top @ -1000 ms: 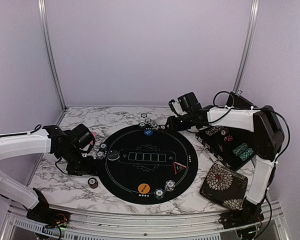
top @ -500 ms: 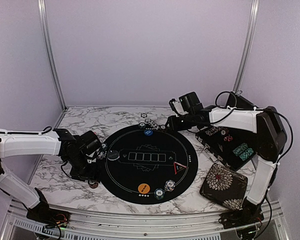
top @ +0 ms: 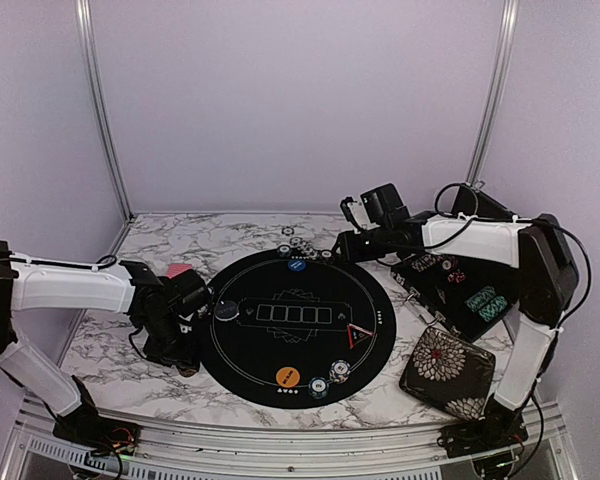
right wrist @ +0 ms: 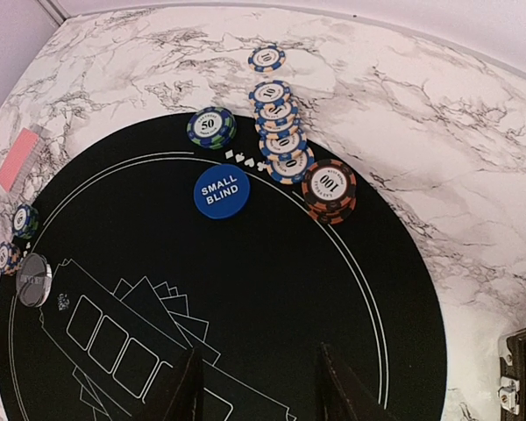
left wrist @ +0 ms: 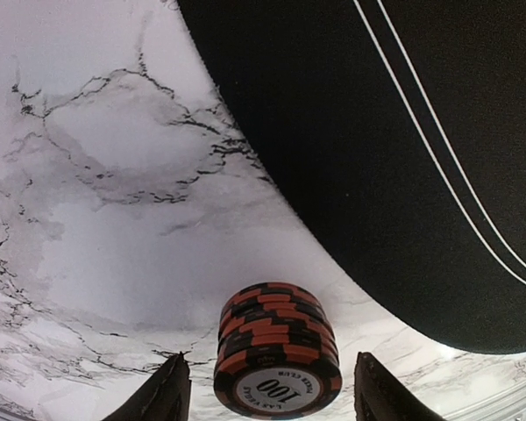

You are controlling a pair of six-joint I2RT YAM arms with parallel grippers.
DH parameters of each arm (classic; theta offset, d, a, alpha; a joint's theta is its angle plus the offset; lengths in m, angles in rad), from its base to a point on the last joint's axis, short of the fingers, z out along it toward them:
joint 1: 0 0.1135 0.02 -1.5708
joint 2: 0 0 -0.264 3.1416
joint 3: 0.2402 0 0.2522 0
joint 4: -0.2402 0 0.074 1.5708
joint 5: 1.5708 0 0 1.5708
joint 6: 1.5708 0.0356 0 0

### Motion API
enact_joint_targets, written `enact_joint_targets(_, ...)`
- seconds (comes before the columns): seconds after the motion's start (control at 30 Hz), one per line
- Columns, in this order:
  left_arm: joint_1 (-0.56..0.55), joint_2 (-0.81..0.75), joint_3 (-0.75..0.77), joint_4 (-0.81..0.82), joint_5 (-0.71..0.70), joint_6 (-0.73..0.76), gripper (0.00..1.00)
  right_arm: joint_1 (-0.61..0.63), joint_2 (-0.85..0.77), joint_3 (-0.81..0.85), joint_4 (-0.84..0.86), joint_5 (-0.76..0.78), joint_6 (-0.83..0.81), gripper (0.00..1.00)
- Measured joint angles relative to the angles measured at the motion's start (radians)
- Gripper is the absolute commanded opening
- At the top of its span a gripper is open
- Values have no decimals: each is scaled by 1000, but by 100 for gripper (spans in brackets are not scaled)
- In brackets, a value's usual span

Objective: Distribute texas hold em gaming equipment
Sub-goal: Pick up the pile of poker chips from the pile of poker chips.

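Marble tabletop [left wrist: 96, 175] just outside black mat [left wrist: 377, 132]; brackets orange-black chip stack [left wrist: 276, 351] with left gripper [left wrist: 267, 386] part-open, pads not touching, likely for a pickup; holds right gripper [right wrist: 259, 386] open, empty, near far-rim chips [right wrist: 280, 123].

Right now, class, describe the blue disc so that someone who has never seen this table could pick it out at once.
Find the round black mat on the marble table. Just inside its far edge lies the blue disc. Unlike the striped chip stacks beside it, it is flat, plain blue and reads SMALL BLIND in white.
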Motion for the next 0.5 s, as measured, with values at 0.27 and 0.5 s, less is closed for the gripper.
enact_joint_targets(0.27, -11, 21, 18, 0, -10, 7, 60, 0, -7, -19, 8, 5, 0, 41)
enact_joint_targets(0.5, -17, 32, 19, 0, -14, 10, 55, 0, -16, -21, 13, 7, 0, 41)
